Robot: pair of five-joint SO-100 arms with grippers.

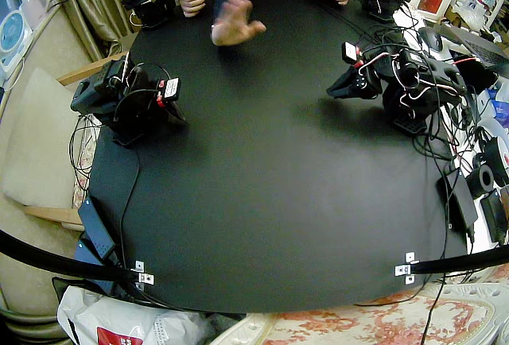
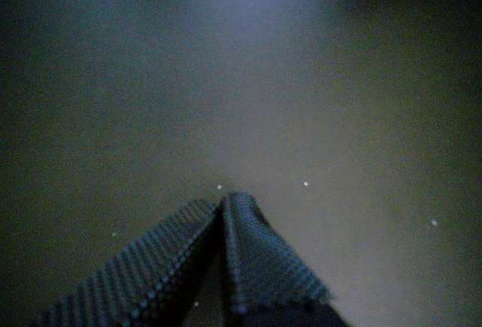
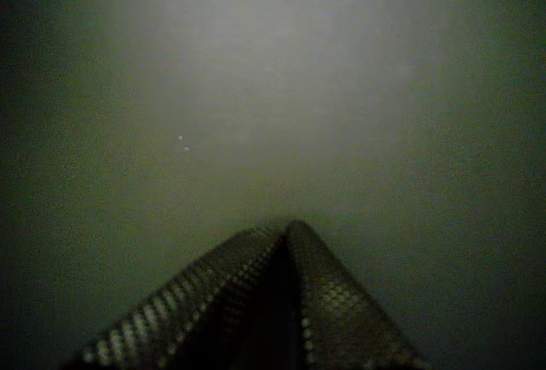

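Both black arms sit folded at the sides of the round black table. The left gripper rests low over the mat, pointing toward the table's middle, shut with nothing in it. The right gripper also hangs just above the mat, shut and empty. In a wrist view a gripper shows its textured fingers pressed tip to tip over bare dark mat. In a wrist view the other gripper looks the same, tips together with only mat ahead. No loose object lies near either gripper.
A person's hand hovers over the table's far edge. Cables, adapters and small devices crowd the side by the right arm. A cushioned chair stands beside the left arm. Two black straps cross the near corners.
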